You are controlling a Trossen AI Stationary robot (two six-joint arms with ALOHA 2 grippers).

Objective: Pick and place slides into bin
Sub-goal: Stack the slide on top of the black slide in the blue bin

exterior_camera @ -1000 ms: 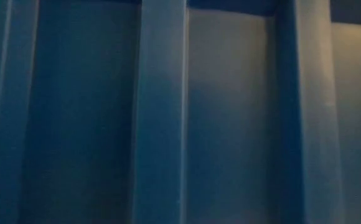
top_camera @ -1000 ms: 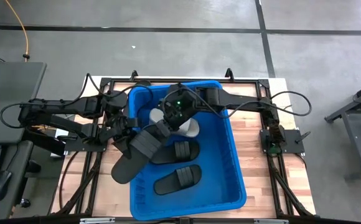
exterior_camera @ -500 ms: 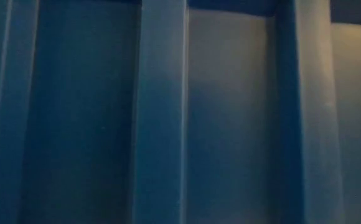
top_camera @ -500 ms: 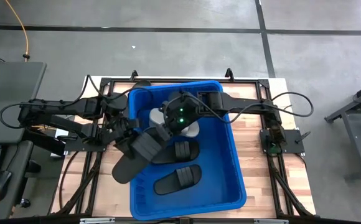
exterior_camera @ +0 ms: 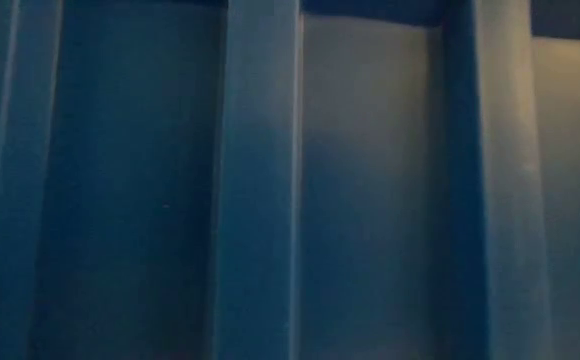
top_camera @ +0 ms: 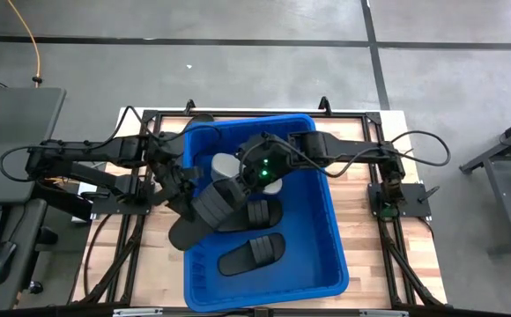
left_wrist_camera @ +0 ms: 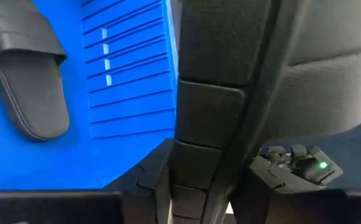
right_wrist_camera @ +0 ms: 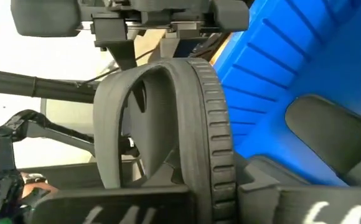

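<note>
— While the black slide (top_camera: 210,210) straddled the bin's (top_camera: 326,220) left rim, what held it?
— My right gripper (top_camera: 238,185) was clamped on its toe end; my left gripper's (top_camera: 182,187) jaws I couldn't tell. It looked light and floppy, so I'd judged the strap edge best.

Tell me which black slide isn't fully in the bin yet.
The black slide straddling the bin's left rim, between both claws. The other two black slides lie flat on the bin floor.

Grey concrete floor (top_camera: 238,70), wooden table (top_camera: 361,238)
</note>
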